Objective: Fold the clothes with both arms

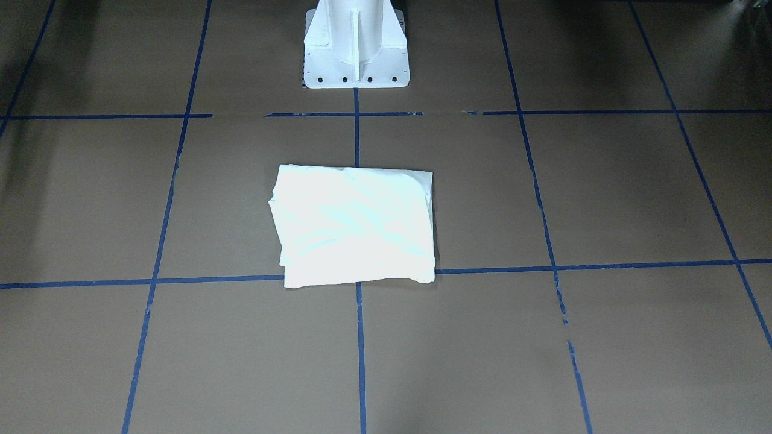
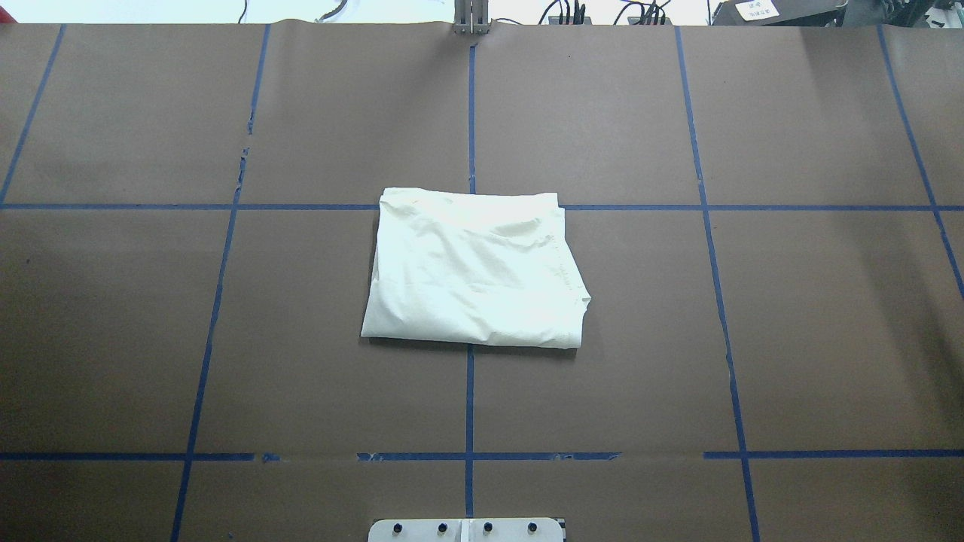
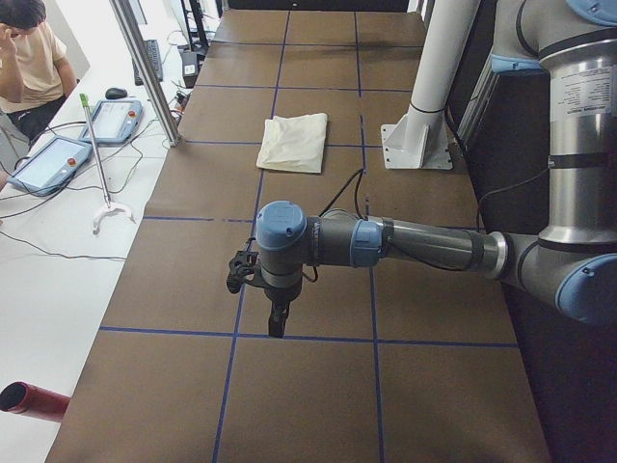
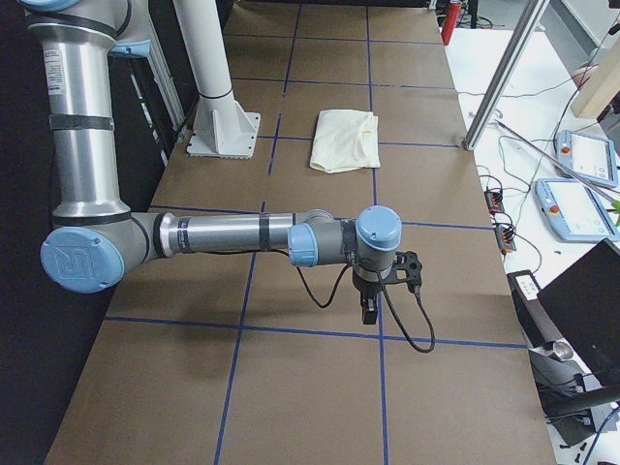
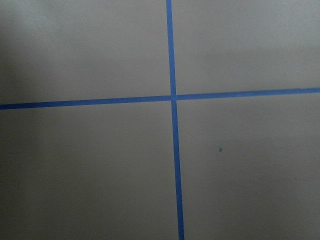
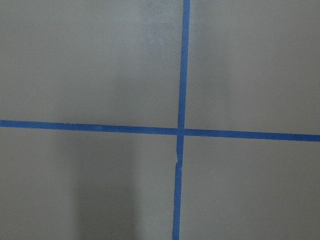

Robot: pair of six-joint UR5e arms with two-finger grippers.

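Over a matte brown table [image 2: 791, 301] taped in blue squares, the tubular silver-grey left arm [image 3: 415, 246] and right arm [image 4: 223, 234] hang at opposite ends. The cream shirt [image 2: 474, 271] lies at centre, a wrinkled folded rectangle. Whether the left gripper [image 3: 277, 323] or right gripper [image 4: 369, 312] is parted cannot be told.

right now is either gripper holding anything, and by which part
Nothing is held: the shirt lies folded on the table, far from the left gripper and the right gripper.
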